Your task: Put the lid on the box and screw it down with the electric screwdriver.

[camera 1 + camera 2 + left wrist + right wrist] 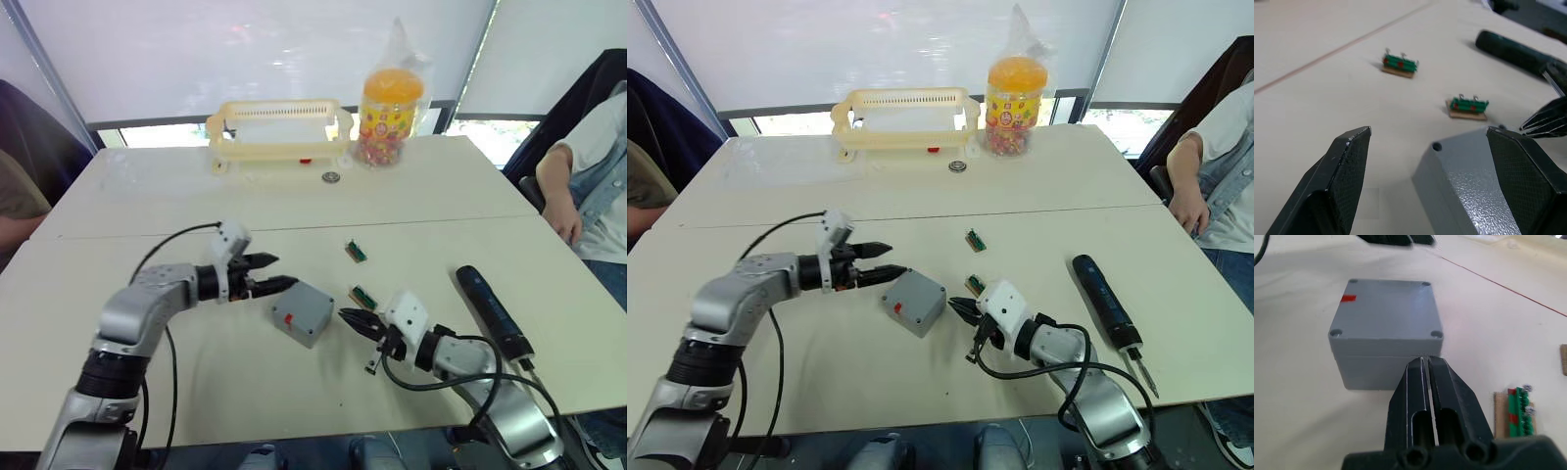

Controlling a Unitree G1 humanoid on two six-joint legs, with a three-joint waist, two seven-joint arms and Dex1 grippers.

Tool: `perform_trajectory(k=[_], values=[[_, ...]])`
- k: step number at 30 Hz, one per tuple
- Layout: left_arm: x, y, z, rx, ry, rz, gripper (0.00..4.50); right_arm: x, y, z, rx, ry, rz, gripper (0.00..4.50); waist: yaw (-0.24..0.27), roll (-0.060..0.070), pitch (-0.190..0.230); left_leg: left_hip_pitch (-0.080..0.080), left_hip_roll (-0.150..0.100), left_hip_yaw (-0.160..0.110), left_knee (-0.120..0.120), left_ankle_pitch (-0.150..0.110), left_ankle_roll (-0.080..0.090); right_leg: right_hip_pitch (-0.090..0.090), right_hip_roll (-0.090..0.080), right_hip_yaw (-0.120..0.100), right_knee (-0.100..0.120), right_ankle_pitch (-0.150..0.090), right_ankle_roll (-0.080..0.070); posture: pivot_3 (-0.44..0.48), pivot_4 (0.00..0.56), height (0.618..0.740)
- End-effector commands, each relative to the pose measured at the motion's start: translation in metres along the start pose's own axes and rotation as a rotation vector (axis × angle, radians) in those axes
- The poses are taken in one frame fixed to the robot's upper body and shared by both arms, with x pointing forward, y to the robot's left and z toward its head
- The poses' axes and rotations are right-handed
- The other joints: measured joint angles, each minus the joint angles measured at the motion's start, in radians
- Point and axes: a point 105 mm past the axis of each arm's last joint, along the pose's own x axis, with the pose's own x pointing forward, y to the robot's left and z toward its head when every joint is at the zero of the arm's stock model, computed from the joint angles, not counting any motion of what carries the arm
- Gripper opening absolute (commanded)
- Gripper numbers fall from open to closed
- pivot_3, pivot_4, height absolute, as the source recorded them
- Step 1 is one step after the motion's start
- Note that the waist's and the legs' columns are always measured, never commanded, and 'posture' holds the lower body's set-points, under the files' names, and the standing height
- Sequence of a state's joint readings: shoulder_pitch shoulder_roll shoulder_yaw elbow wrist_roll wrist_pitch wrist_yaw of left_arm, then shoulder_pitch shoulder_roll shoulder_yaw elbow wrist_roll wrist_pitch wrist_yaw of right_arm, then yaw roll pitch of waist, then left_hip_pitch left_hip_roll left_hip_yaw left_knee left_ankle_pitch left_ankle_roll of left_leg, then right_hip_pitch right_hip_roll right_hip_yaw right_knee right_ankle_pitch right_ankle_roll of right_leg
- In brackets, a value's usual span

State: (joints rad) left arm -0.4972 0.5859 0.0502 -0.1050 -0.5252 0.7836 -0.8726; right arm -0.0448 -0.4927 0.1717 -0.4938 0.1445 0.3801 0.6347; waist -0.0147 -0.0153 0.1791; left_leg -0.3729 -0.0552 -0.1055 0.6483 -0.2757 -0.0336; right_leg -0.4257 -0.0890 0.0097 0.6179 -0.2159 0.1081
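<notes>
You had the flat grey plastic lid point(1386, 308) already seated on the small grey square box point(305, 313) at mid-table, between your wide-spread left gripper point(272, 272) and closed, empty right gripper point(351, 319). Screwing remained: fetch the long black-and-blue electric screwdriver point(490, 306) lying well apart, rightward

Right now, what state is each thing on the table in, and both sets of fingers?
lid: seated on the box
box: closed, resting on the table
electric screwdriver: lying flat, untouched
left gripper: fingers open, at the box's edge
right gripper: fingers shut, empty, tips near the box
candy jar: upright, capped
</notes>
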Motion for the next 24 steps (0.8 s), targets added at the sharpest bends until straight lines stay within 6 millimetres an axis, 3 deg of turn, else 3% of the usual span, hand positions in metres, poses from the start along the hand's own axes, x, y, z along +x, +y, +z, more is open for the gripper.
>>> perform_trajectory(k=[1, 5, 8, 18, 24], values=[[-0.025, 0.009, -0.001, -0.004, 0.005, 0.086, 3.87, -0.009, 0.006, 0.011, 0.024, -0.018, 0.019, 0.07, 0.0, 0.0, 0.0, 0.0, 0.0, 0.0, 0.0, 0.0, 0.0, 0.0, 0.0, 0.0, 0.0, 0.0, 0.0, 0.0, 0.15, 0.74], [-0.041, 0.013, -0.024, 0.029, 0.081, 0.148, 3.87, -0.011, 0.009, 0.008, 0.088, 0.004, 0.033, 0.07, 0.003, 0.0, 0.0, 0.0, 0.0, 0.0, 0.0, 0.0, 0.0, 0.0, 0.0, 0.0, 0.0, 0.0, 0.0, 0.0, 0.15, 0.74], [-0.04, 0.011, -0.037, 0.065, 0.128, 0.14, 3.87, -0.008, 0.013, 0.006, 0.105, 0.015, 0.061, 0.07, 0.007, 0.0, 0.0, -0.001, 0.001, 0.0, 0.0, 0.0, 0.0, 0.0, -0.001, 0.0, 0.0, 0.0, -0.001, 0.0, 0.15, 0.74], [0.004, 0.029, -0.051, 0.183, 0.155, 0.115, 3.87, 0.006, 0.02, -0.006, 0.105, 0.076, 0.121, 0.07, 0.013, 0.0, 0.0, -0.001, -0.002, 0.0, 0.0, 0.0, 0.0, 0.0, -0.002, -0.001, -0.001, 0.0, 0.0, 0.0, 0.15, 0.74], [0.011, 0.017, -0.055, 0.181, 0.153, 0.046, 3.87, 0.012, 0.019, -0.01, 0.109, 0.082, 0.114, 0.07, 0.001, 0.0, 0.0, -0.001, -0.001, 0.0, 0.0, 0.0, 0.0, 0.0, -0.002, -0.001, -0.001, 0.0, 0.0, 0.0, 0.15, 0.74]])
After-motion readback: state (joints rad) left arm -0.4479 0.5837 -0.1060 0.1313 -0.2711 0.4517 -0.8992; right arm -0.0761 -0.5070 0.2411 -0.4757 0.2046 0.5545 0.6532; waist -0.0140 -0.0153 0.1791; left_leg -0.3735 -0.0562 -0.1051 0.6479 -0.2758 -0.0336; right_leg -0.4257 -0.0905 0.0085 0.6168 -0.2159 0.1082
